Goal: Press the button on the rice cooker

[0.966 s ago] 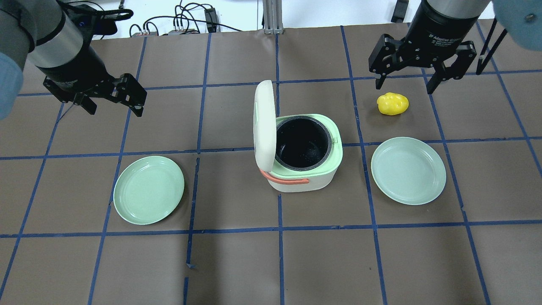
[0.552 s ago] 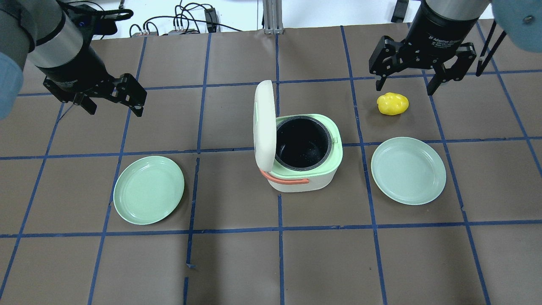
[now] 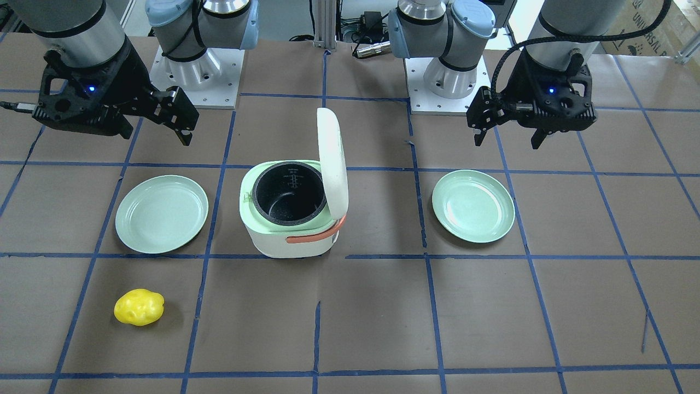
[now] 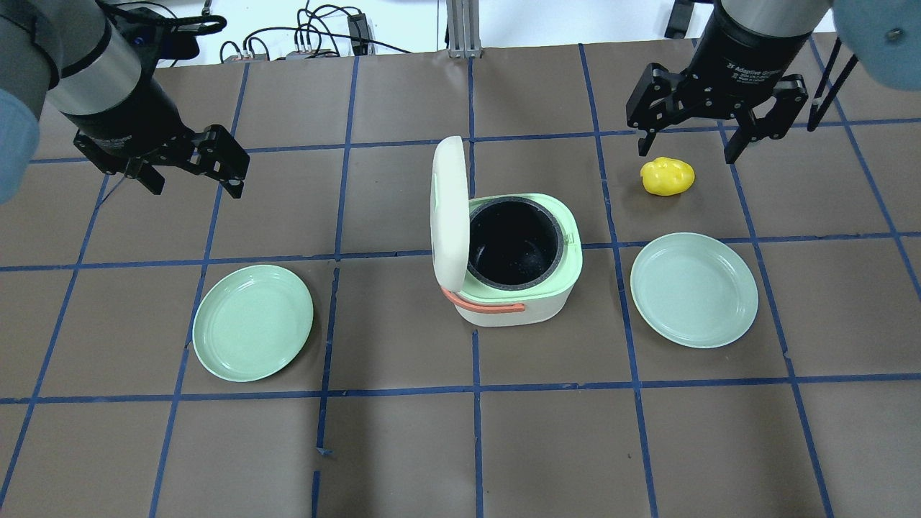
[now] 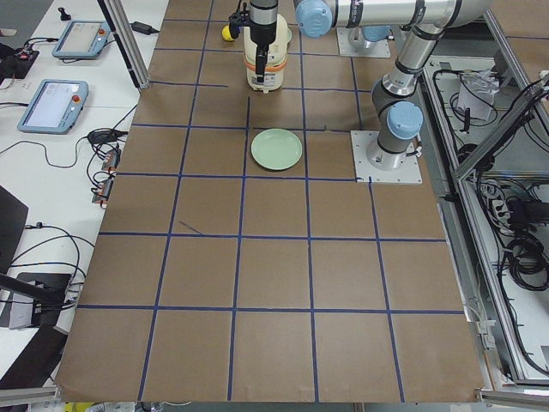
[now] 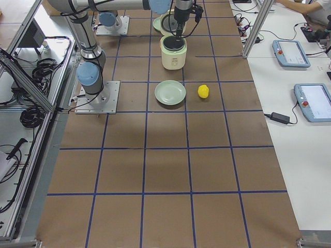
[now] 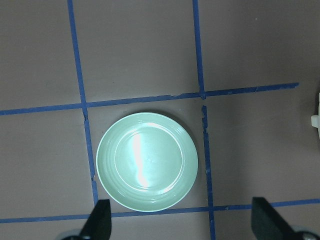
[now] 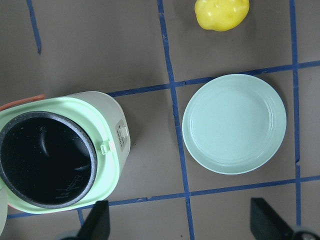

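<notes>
The rice cooker stands mid-table, white with a pale green top and an orange handle. Its lid stands upright and open, and the dark inner pot is empty. It also shows in the front view and the right wrist view, where a small white button panel sits on its side wall. My left gripper is open and empty, high above the table to the cooker's left. My right gripper is open and empty, high to the cooker's right.
A green plate lies left of the cooker, under the left wrist camera. A second green plate lies to the right. A yellow potato-shaped object lies beyond it. Blue tape lines cross the brown table.
My right gripper has shifted very slightly. The left gripper, the cooker, the plates and the yellow object have not moved.
</notes>
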### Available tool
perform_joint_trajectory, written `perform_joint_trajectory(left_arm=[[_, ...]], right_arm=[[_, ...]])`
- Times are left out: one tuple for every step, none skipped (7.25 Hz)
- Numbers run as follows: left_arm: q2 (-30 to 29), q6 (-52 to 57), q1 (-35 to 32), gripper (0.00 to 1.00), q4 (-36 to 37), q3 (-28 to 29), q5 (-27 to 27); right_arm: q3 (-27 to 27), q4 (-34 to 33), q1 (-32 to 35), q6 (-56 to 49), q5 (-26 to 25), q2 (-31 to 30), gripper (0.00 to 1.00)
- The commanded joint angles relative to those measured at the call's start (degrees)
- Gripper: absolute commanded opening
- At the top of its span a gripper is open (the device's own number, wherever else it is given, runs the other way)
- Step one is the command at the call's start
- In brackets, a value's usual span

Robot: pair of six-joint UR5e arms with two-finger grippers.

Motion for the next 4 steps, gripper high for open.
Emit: perform_joint_trajectory(left_arm=[[0.0, 0.0, 0.09, 1.0, 0.0, 0.0, 0.03], [0.0, 0.0, 0.09, 1.0, 0.0, 0.0, 0.03], [0.0, 0.0, 0.0, 1.0, 0.0, 0.0, 0.03], [0.0, 0.0, 0.0, 1.0, 0.0, 0.0, 0.03]], right_arm=[[0.09, 0.0, -0.08, 0.0, -0.66, -0.07, 1.0], [0.09, 0.09, -0.08, -0.09, -0.75, -0.07, 1.0], [-0.08, 0.09, -0.08, 0.0, -0.93, -0.16, 1.0], [-0.26, 0.17, -0.08, 0.09, -2.67, -0.25, 1.0]])
